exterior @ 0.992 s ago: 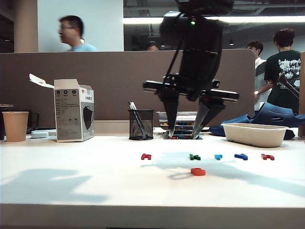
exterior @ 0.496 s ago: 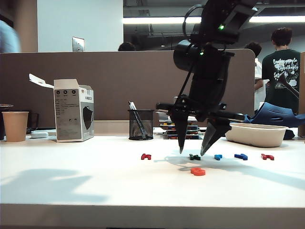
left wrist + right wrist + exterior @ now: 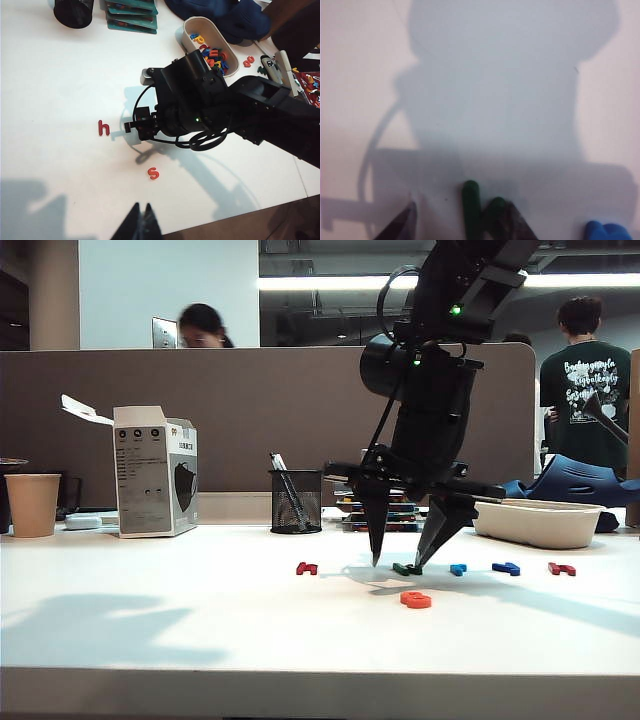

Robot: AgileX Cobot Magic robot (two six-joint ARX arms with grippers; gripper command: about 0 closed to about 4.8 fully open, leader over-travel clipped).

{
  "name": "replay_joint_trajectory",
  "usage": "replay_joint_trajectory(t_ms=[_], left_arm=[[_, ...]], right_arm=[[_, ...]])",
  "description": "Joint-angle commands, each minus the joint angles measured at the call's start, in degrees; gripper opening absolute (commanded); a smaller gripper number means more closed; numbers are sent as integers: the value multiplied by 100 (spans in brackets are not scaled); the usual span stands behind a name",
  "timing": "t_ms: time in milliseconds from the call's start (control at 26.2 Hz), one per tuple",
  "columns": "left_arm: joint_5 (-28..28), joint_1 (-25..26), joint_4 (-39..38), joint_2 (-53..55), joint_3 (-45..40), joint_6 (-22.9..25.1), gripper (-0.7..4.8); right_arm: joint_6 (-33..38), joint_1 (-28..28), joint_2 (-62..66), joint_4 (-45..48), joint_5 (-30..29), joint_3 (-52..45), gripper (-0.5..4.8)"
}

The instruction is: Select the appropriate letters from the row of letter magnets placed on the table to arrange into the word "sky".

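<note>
Right claw [image 3: 398, 562] over the green letter [image 3: 407, 568], jaws spread, nothing gripped.
Green letter lies on the bench [image 3: 200, 620] between the two fingertips, hard against one tip and well clear of the other; its long stroke runs with the fingers. Orange s [image 3: 415, 599] lies nearer the camera. Left claw [image 3: 141, 225], fingertips together, hangs apart, farther off.

The s magnet [image 3: 415, 599] lies before the letter row [image 3: 457, 568].

Bright ceiling strips glare at the back of the exterior view. Soft grey arm shadows spread across the white counter [image 3: 150, 620]. The right wrist view is blurred and washed pale.
</note>
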Motion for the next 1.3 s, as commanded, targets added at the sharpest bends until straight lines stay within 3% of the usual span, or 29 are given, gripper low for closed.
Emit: replay_joint_trajectory(t_ms=[38,305,420,572,687,1297], left_arm=[[-20,2,37,-11,13,7,-5],[-17,2,35,-11,13,4,-5],[-20,2,37,-11,13,7,-5],[-17,0,37,-11,13,4,-5],[-20,2,37,-11,13,4,-5],[-20,2,37,-11,13,7,-5]], right_arm=[[-149,17,83,-188,20,-4,207],[-166,57,289,-535,66,-7,206],[-304,101,297,-723,129,-7,141],[-313,118,306,-765,149,-7,131],[-313,116,310,-778,149,-7,72],[-337,111,304,-1626,105,-9,72]])
